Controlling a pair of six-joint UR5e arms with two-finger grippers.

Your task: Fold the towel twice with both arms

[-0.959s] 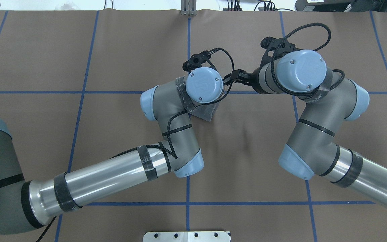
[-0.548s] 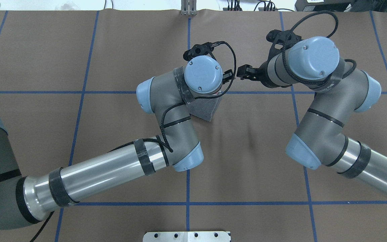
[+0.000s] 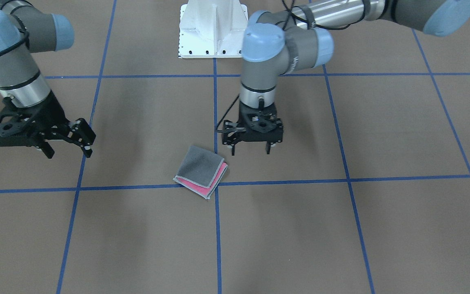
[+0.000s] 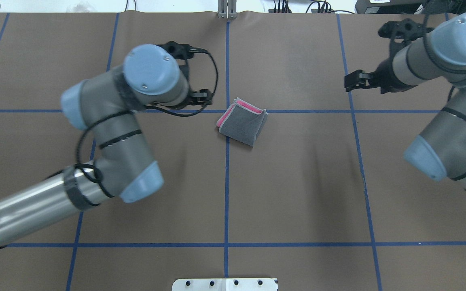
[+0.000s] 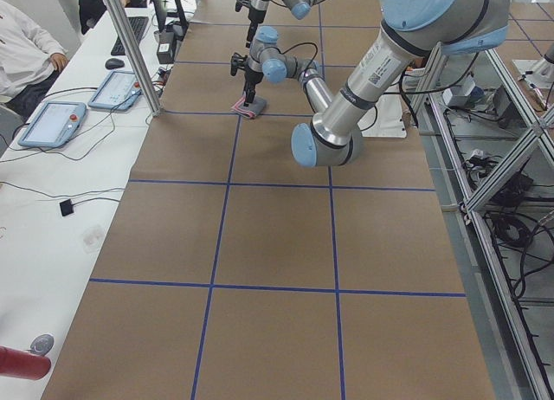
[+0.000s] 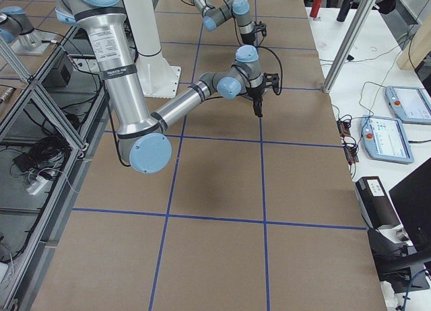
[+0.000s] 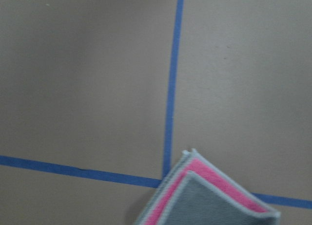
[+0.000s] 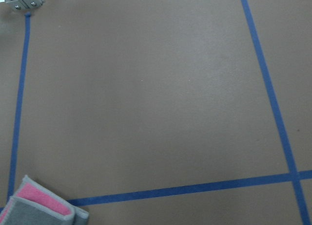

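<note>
Left gripper (image 3: 250,150), jaws apart and empty, hovers just beside the folded towel (image 3: 200,171) (grey up, pink edge showing), which lies where blue tape lines (image 3: 284,181) cross on the table (image 3: 341,245); right gripper (image 3: 68,150), also agape, hovers well apart.

Silver-grey tubular arms (image 4: 22,212), light-blue joint caps (image 4: 151,69), black cables (image 4: 217,76).

My left gripper (image 3: 250,151) hung with its fingers pointing straight down, spread apart and holding nothing. The wrist stood upright directly above it, and my left arm (image 4: 107,137) bent at a joint there and ran back toward my base. My right gripper (image 3: 69,153) was well off to the side of the left one, its fingers also parted and empty and tilted inward. My right arm (image 4: 451,121) slanted up and outward behind it.
</note>
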